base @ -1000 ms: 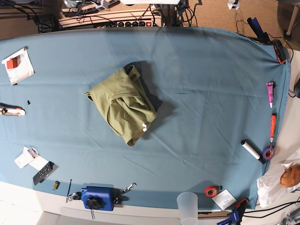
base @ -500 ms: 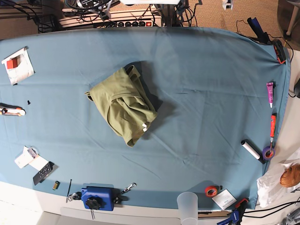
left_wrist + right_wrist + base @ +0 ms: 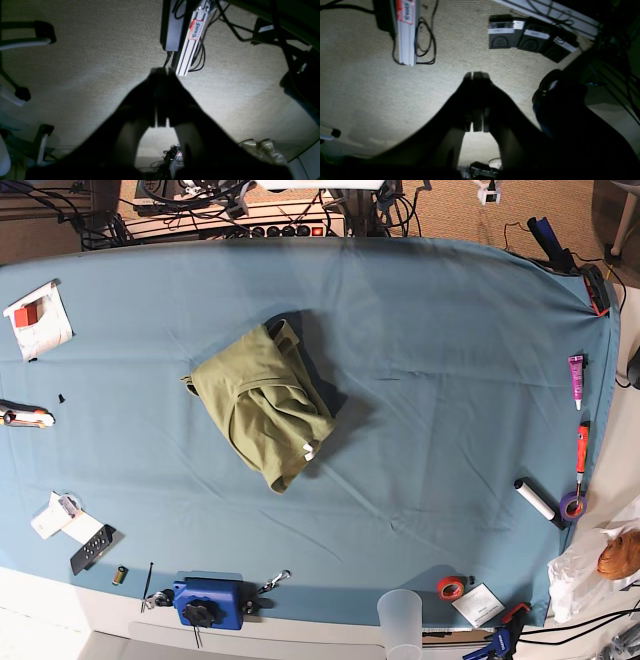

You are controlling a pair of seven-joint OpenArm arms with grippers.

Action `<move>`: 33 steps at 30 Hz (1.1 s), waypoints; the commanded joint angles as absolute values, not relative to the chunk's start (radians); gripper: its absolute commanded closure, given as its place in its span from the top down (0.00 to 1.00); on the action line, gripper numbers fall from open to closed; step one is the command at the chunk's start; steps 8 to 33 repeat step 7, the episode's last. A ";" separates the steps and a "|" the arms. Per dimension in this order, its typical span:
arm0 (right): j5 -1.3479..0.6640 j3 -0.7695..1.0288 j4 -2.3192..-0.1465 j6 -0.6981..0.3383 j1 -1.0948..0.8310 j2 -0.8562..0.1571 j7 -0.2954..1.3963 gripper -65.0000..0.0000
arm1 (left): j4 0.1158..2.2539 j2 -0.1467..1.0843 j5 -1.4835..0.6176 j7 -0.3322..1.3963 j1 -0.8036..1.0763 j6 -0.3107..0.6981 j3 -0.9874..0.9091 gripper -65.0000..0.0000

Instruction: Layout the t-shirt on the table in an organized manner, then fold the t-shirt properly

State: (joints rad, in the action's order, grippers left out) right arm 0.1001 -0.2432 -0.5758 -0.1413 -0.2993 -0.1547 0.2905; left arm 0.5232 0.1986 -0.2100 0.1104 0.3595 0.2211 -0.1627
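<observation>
The olive-green short-sleeved cotton t-shirt (image 3: 263, 403) lies crumpled in a heap on the wide table (image 3: 450, 380) covered in teal-blue cloth, left of the table's centre. Left gripper (image 3: 162, 71) and right gripper (image 3: 475, 74) are both clenched, empty, over beige carpet.

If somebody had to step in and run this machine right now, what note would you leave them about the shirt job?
Left end effector: shut, holding nothing, pointed at the carpet away from the table.
Right end effector: shut, holding nothing, also over the carpet.
Only the tips of both arms show at the top edge of the base view.
The t-shirt lies crumpled in a heap left of the middle of the table, its small white tag showing at the lower right edge.
Done: nothing yet; the shirt is neither spread nor folded.
Left: bring the arms over the table, spread the shirt flat, then fold it.
</observation>
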 commanded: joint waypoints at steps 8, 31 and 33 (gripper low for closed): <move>0.097 -0.242 -0.580 -0.138 -0.305 -0.164 0.307 0.00 | 0.529 0.166 -0.213 0.105 0.371 0.229 -0.164 0.00; 0.097 -0.242 -0.580 -0.138 -0.305 -0.164 0.307 0.00 | 0.529 0.166 -0.213 0.105 0.371 0.229 -0.164 0.00; 0.097 -0.242 -0.580 -0.138 -0.305 -0.164 0.307 0.00 | 0.529 0.166 -0.213 0.105 0.371 0.229 -0.164 0.00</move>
